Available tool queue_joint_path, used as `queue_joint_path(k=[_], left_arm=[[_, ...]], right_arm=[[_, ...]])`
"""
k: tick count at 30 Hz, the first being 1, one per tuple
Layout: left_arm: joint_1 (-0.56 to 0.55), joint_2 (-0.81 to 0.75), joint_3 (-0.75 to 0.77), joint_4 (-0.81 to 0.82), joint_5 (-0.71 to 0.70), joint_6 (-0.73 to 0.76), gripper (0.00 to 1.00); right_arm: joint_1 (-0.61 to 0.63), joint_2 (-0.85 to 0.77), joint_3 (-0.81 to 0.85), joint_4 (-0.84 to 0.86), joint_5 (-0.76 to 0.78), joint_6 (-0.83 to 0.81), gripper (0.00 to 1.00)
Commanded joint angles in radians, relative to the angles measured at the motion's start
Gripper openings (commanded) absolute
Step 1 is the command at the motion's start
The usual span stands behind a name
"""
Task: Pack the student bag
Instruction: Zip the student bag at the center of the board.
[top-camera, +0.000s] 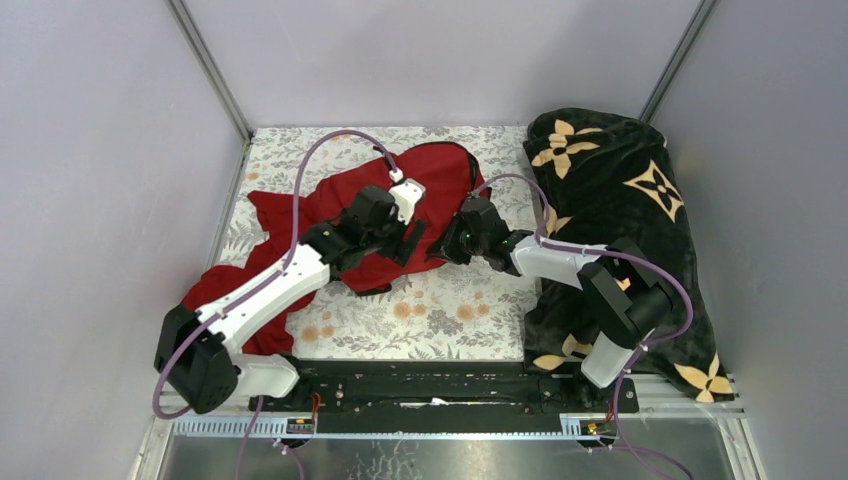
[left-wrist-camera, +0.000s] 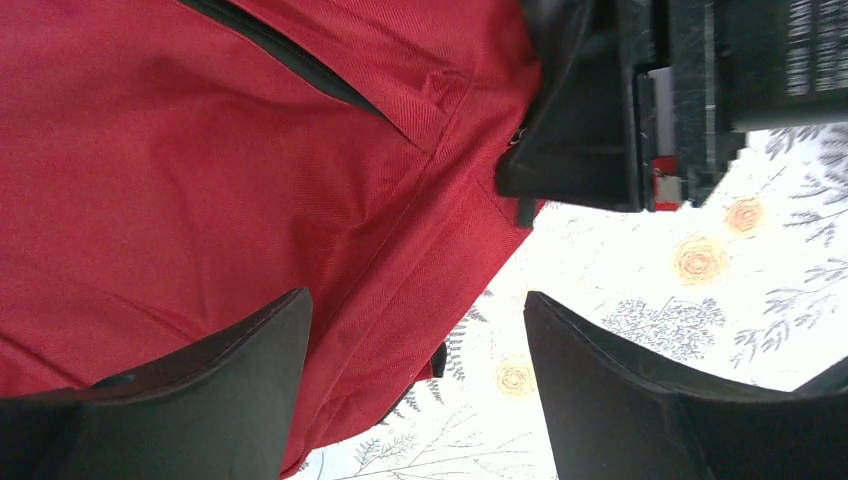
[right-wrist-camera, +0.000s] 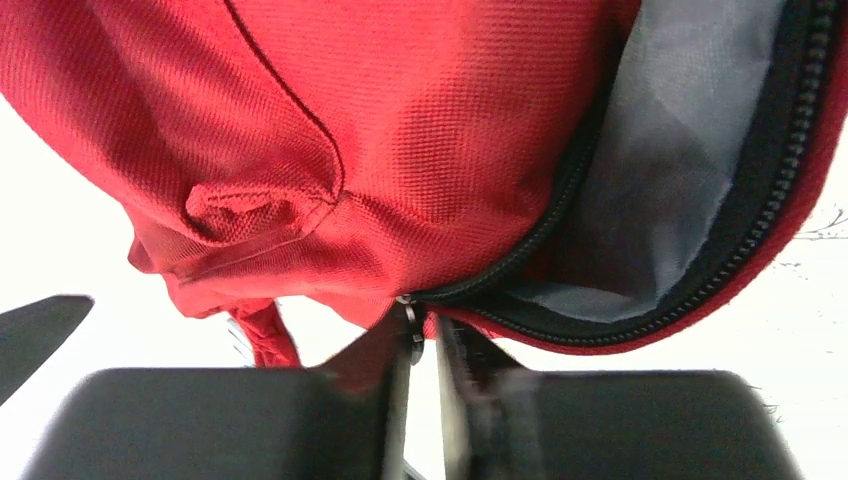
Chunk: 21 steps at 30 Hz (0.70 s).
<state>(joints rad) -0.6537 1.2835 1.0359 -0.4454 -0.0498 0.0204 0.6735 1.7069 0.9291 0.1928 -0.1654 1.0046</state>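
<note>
The right gripper is pinching the one student bag beside its zipper end, the left gripper is gaping wide over its near edge, bare floral table is lying open in front, and one black blanket is lying just right.

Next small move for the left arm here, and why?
Probably close the left gripper on the bag edge. Its jaws stand open with that edge between them. The right gripper is shut on the zip pull, grey lining showing beside it, so a braced bag should let the zip run rather than drag.
</note>
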Motion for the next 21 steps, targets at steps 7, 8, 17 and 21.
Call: queue_joint_path(k=[7, 8, 17, 21], left_arm=[[0.007, 0.128, 0.028, -0.016, -0.005, 0.043, 0.86], [0.006, 0.136, 0.029, -0.015, 0.001, 0.043, 0.85], [0.006, 0.192, 0.026, 0.000, -0.058, 0.031, 0.79], [0.006, 0.207, 0.022, -0.004, -0.066, 0.027, 0.69]], right_arm=[[0.006, -0.093, -0.037, 0.018, 0.044, -0.053, 0.00], [0.006, -0.103, -0.045, 0.013, 0.044, -0.056, 0.00], [0.006, -0.167, -0.104, -0.007, 0.003, -0.075, 0.00], [0.006, -0.186, -0.116, -0.004, -0.023, -0.077, 0.00]])
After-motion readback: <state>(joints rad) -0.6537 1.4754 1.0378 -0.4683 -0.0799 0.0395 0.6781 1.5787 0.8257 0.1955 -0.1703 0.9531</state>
